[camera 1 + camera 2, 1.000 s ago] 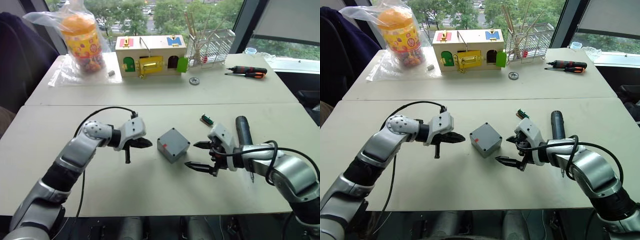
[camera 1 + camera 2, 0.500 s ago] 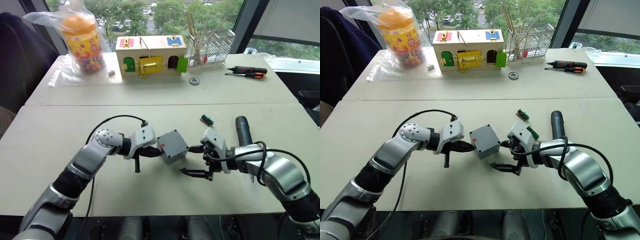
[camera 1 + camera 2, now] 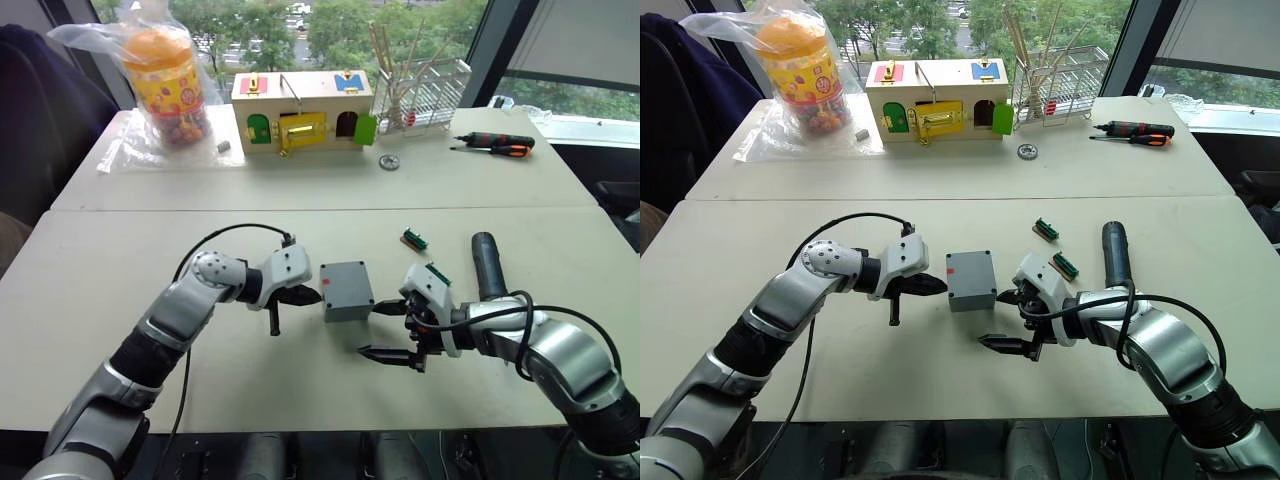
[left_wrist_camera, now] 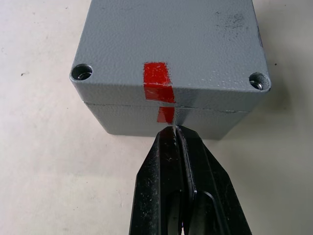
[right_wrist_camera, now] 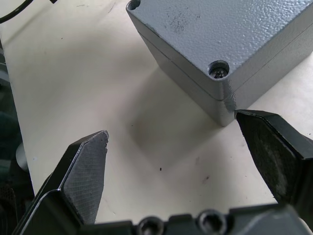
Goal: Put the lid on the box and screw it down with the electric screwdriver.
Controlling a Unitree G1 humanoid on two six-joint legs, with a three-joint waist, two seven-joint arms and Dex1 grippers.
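Looking down from the head, the left eye view showed the box [image 3: 347, 290] standing near the middle of the near table [image 3: 100, 340], with the lid [image 3: 345, 274] already seated on top of it. The left gripper [image 3: 300, 297] reached in from the left with its two fingers pressed together, their tip at the box's left side. The right gripper [image 3: 388, 331] lay at the box's right side with its fingers spread wide, one fingertip [image 3: 385, 309] near the box's lower right corner, the other out over bare table toward the near edge. The electric screwdriver [image 3: 488, 265] lay well to the right of the box, toward the table's right edge.

The right eye view gave the same layout, with two small green parts [image 3: 1045, 229] lying between the box and the screwdriver. On the far table stood a wooden box with coloured doors [image 3: 937, 98], a bagged jar [image 3: 800, 70] at the far left corner, and hand screwdrivers [image 3: 1132, 132] toward the right edge.

The left wrist view showed the clenched fingers [image 4: 183, 191] meeting the box's wall just below a red mark [image 4: 159, 82] that crossed the seam from lid to box.

The right wrist view showed the released fingers [image 5: 85, 166] wide apart, one tip just beside the box's corner, under a screw hole [image 5: 218, 70].
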